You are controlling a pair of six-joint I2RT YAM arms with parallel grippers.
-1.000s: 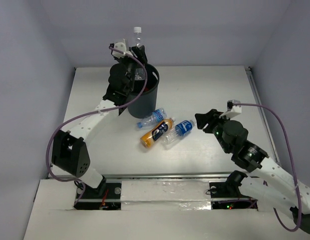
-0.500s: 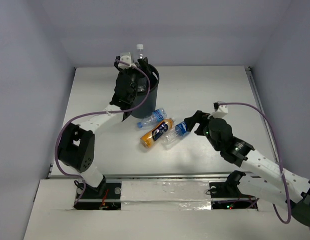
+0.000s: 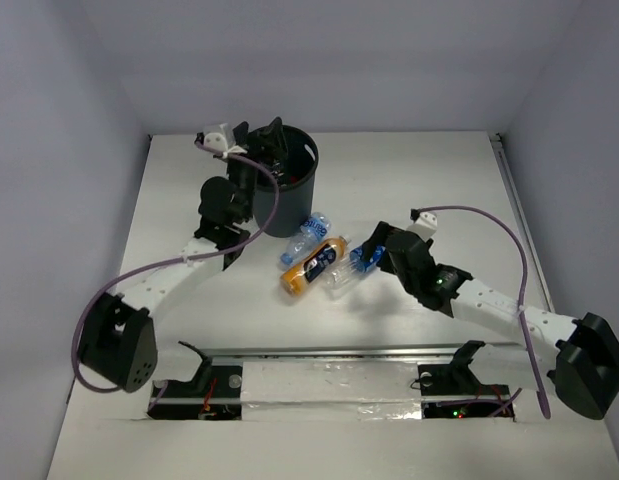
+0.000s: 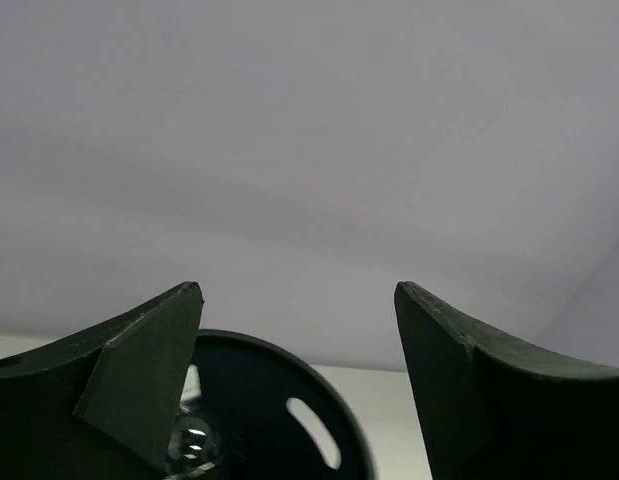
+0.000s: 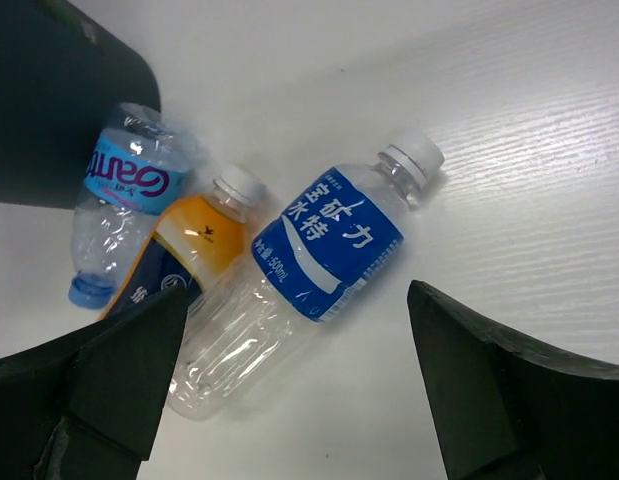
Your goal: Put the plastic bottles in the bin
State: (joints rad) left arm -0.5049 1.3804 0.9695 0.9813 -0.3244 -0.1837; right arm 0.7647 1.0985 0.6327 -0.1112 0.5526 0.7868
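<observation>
The black bin stands at the back left of the table. My left gripper is open and empty, just above the bin's left rim. In the left wrist view the bin's mouth lies below the fingers, with a clear bottle inside. Three bottles lie together in front of the bin: a pale-blue-labelled one, an orange-filled one and a blue-labelled, white-capped one. My right gripper is open, just above the blue-labelled bottle. The orange bottle and pale-blue bottle lie to its left.
The bin's wall fills the upper left corner of the right wrist view, close to the bottles. Grey walls enclose the table on the left, back and right. A metal rail runs along the near edge.
My left gripper held a white-capped bottle above the bin; it is now open, and the bottle is in the bin. My right gripper has moved left over the bottles.
</observation>
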